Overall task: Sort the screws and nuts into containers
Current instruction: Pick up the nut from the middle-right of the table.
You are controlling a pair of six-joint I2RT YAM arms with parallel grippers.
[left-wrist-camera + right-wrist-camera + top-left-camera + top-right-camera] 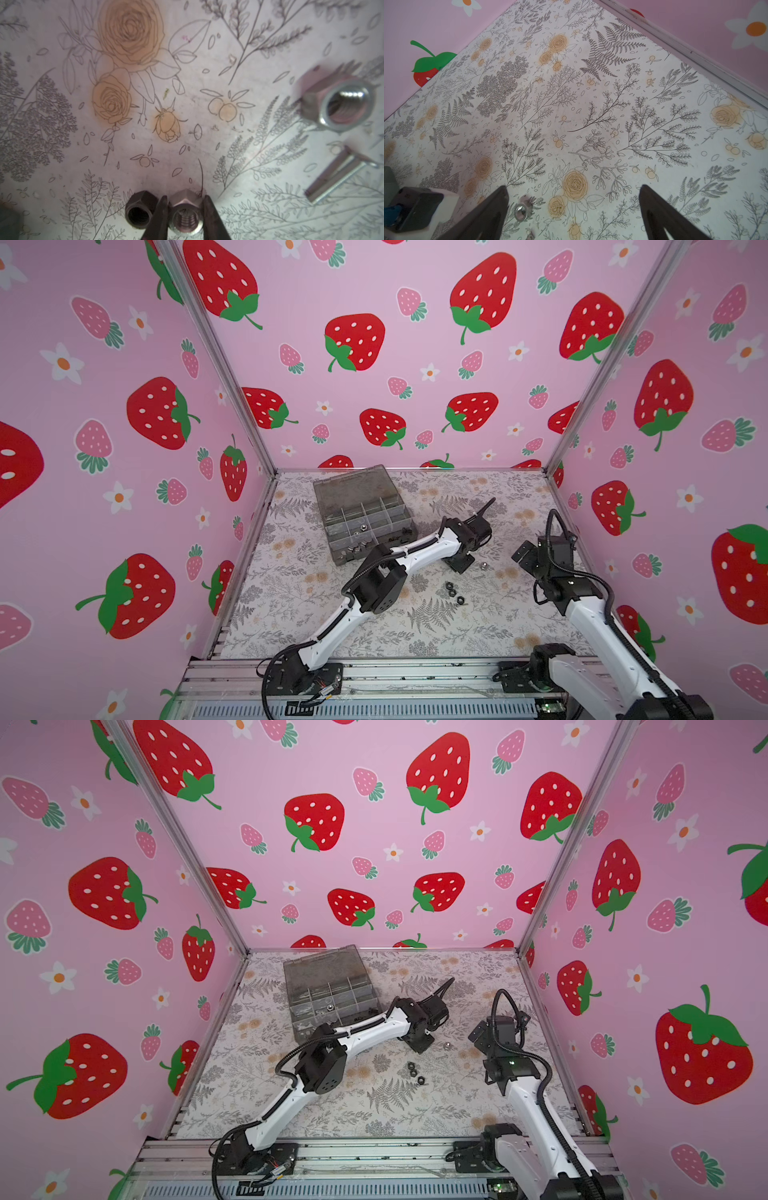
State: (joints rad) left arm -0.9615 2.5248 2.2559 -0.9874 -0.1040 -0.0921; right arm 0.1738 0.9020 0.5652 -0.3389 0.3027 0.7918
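Left wrist view has the left hand (185,197) clamped on a silver cap nut (185,220), a dark finger (159,216) against each side and the nut's threaded mouth facing the camera. A black hex nut (141,209) lies just beside the outer face of one finger. Well apart from them on the floral worktop (187,104) sit a silver hex nut (338,104) and, near it, a silver screw (340,176) lying on its side. In both top views this hand is down at the worktop, to the right of the organiser box (353,489) (324,969), whose lid is open. One of its compartments holds a shiny domed nut (362,526) and a nearer one holds grey nuts (356,548). A cluster of loose black nuts (453,593) (414,1072) lies nearer the robot's base. Right wrist view shows the right hand (574,187) with its fingers spread wide apart above the worktop — the silver hex nut lies near one of them.
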